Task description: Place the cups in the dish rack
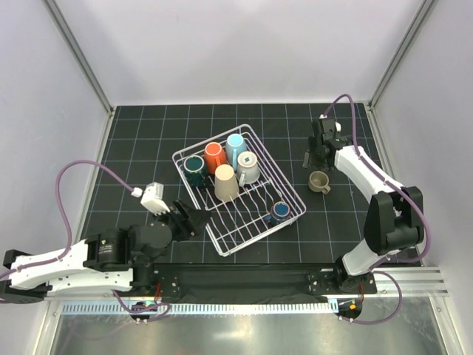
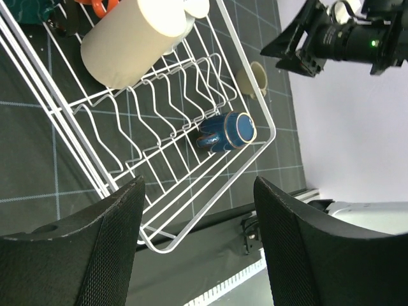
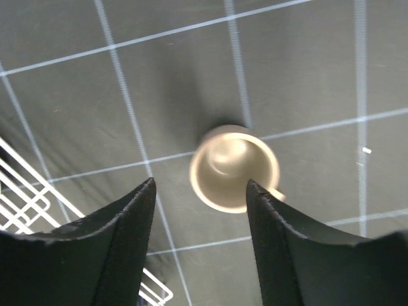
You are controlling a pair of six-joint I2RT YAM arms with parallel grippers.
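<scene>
The white wire dish rack (image 1: 265, 231) stands mid-table. It holds a dark teal cup (image 1: 194, 167), an orange cup (image 1: 214, 155), a light blue cup (image 1: 236, 146), a grey-white mug (image 1: 247, 166), a beige tumbler (image 1: 226, 183) and a navy cup (image 1: 279, 213). A small olive-beige cup (image 1: 319, 182) stands upright on the mat right of the rack. My right gripper (image 3: 201, 183) is open and empty above this cup (image 3: 229, 172), which is nearer the right finger. My left gripper (image 2: 199, 185) is open and empty at the rack's near left corner. The navy cup (image 2: 224, 132) stands upside down.
Black grid mat (image 1: 148, 140) covers the table, with white enclosure walls on three sides. The rack's corner (image 3: 19, 191) shows at the left of the right wrist view. The right arm (image 2: 338, 38) hangs beyond the rack in the left wrist view.
</scene>
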